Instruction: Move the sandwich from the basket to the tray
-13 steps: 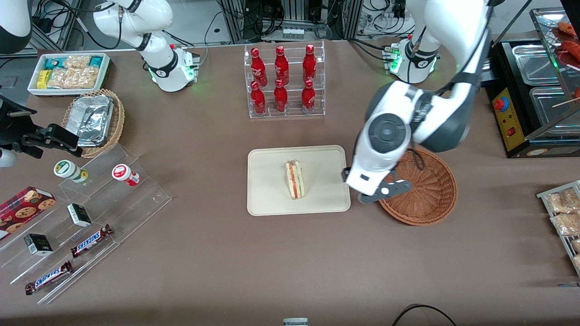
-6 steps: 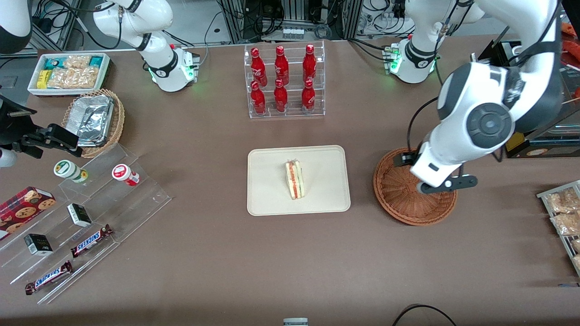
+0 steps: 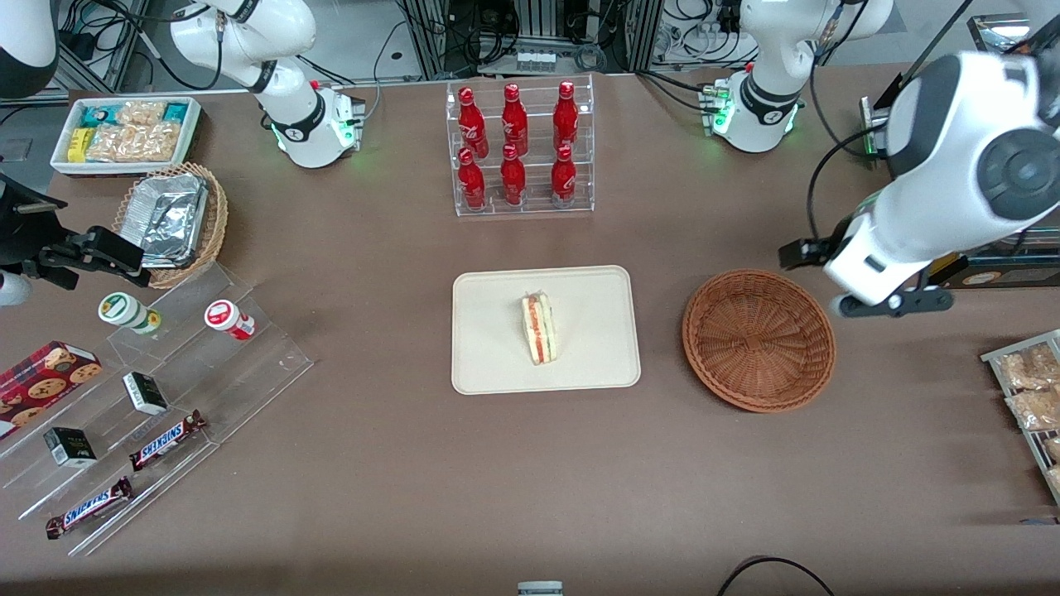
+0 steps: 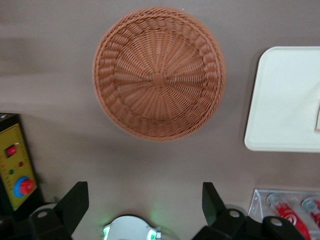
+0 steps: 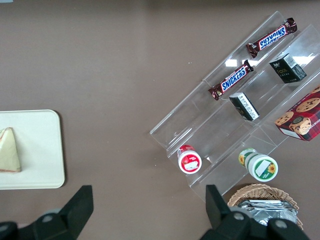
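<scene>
We've got the gripper [image 4: 145, 200] hanging up high with its fingers [image 4: 75, 200] spread wide and nothing in them, off toward the working arm's end of the counter [image 3: 397, 488], just past the basket's rim. The basket [image 3: 758, 339] is empty. The sandwich [image 3: 538, 328] stands on its edge in the middle of the tray [image 3: 489, 364], well in from every edge, so the job looks basically done to us. There's bare counter between tray and basket, with the bottle rack [image 3: 519, 149] farther from the front camera.
</scene>
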`<state>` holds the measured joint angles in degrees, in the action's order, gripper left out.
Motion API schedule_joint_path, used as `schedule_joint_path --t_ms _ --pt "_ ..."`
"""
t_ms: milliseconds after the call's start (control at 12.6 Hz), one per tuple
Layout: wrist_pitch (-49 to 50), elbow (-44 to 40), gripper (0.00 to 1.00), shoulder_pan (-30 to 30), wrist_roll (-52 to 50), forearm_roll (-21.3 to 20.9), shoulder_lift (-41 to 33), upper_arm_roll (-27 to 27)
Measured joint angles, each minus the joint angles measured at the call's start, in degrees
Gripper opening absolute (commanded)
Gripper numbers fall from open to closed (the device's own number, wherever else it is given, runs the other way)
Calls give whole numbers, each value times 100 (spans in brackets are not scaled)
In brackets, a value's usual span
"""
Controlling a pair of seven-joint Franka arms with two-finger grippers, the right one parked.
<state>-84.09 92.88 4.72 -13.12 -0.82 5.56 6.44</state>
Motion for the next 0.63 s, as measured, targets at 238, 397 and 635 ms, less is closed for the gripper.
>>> schedule_joint_path --t_ms 238,397,635 --pt "290 81 100 -277 350 -3 -418 69" --pt "300 106 100 -431 495 -6 -566 110" --pt "300 107 100 -474 529 -11 -716 7"
